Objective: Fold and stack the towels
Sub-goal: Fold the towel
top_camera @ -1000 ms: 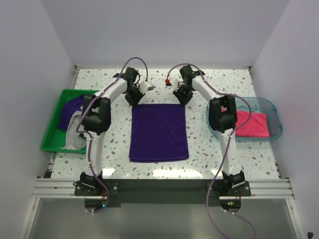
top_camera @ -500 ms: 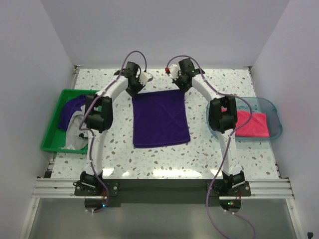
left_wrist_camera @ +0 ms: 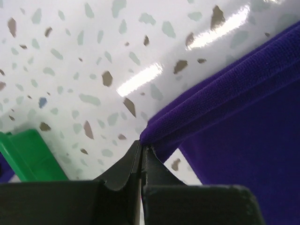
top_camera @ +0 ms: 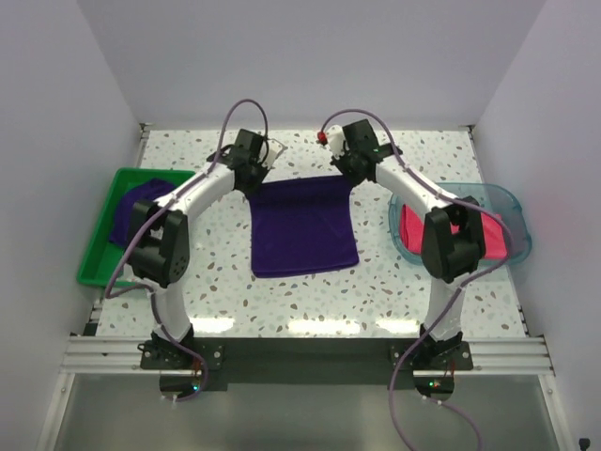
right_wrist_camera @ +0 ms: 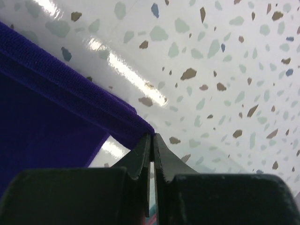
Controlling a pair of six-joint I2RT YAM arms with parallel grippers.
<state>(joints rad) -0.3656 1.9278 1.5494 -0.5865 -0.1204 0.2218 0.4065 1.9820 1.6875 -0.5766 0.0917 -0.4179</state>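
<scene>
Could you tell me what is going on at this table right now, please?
Two robot arms are folding a dark purple towel in the middle of the table. The left gripper and the right gripper are each shut on a far corner, holding that edge raised while the near part lies flat. Another purple towel sits in the green bin, and a pink towel in the teal tray.

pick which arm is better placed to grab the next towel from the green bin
Left, likely: the green bin lies on its side, the teal tray on the right's. Both the left gripper and right gripper pinch far corners of the purple towel.
</scene>
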